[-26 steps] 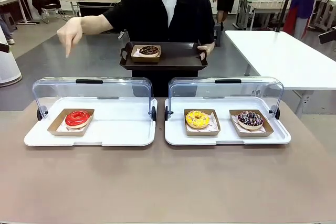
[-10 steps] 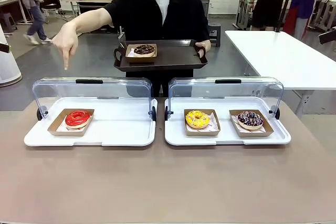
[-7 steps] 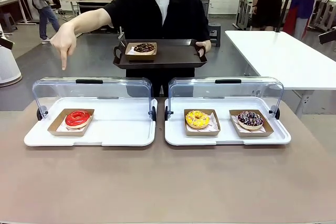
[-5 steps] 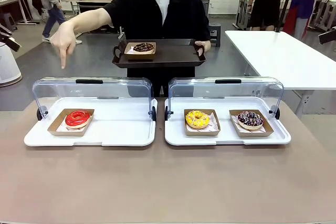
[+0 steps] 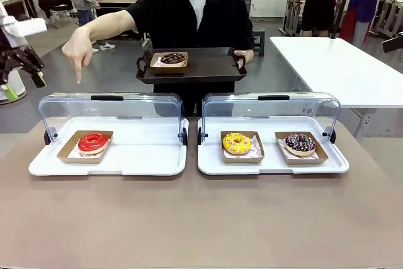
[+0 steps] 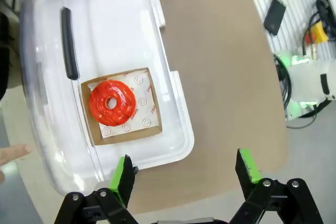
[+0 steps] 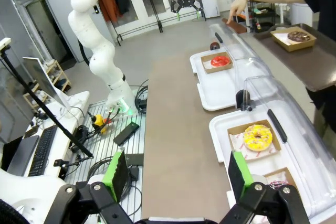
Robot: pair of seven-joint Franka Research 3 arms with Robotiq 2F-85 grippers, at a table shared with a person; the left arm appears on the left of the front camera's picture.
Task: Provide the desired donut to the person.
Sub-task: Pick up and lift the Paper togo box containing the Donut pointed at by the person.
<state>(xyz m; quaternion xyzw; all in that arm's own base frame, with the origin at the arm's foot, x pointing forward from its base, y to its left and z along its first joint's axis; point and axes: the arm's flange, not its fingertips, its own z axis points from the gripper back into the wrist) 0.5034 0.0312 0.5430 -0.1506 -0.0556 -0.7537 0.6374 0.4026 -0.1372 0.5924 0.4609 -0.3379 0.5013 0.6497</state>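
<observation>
My left gripper [image 6: 185, 174] hangs wide open and empty. Ahead of it and off to one side, the glossy red ring donut [image 6: 112, 102] lies on printed paper in a square brown card tray [image 6: 128, 135], which sits on a smooth white tray [image 6: 176, 140]. Just beyond the donut stands the clear curved lid [image 6: 42, 51] with its black bar handle. The person's hand [image 5: 79, 45] points down over it. My right gripper [image 7: 177, 177] is also spread wide and empty.

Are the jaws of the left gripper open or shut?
Open: the left gripper shows its green pads far apart, holding nothing.
</observation>
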